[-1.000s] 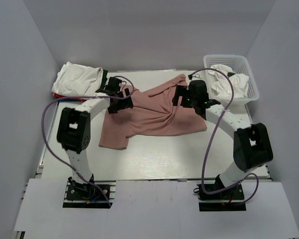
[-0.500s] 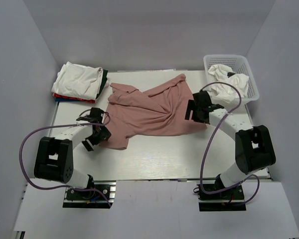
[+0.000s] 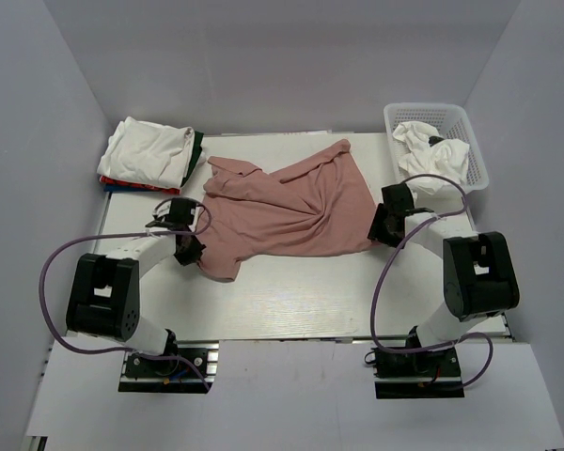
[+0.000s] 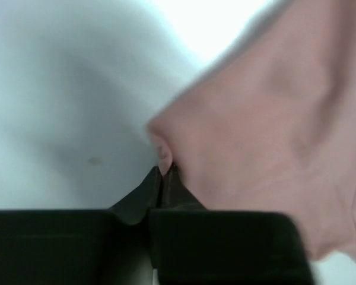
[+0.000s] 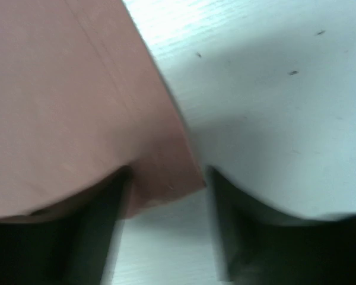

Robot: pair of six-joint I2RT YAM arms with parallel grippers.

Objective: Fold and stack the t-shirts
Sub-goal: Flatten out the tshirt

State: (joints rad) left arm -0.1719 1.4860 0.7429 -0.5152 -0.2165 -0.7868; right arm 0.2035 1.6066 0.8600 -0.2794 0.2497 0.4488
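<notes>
Two corners of pink shirt [image 3: 291, 211] are targeted so it can be pulled flat: left gripper [image 4: 164, 171] pinched on cloth, right gripper [image 5: 166, 190] spread astride corner.

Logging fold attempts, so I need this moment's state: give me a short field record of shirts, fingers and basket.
shirt in work: pink t-shirt, spread crumpled on the table
left fingers: pinched on the shirt's near-left corner
right fingers: open, straddling its near-right corner
folded stack: far left, white on top
basket: far right, white cloth inside
</notes>
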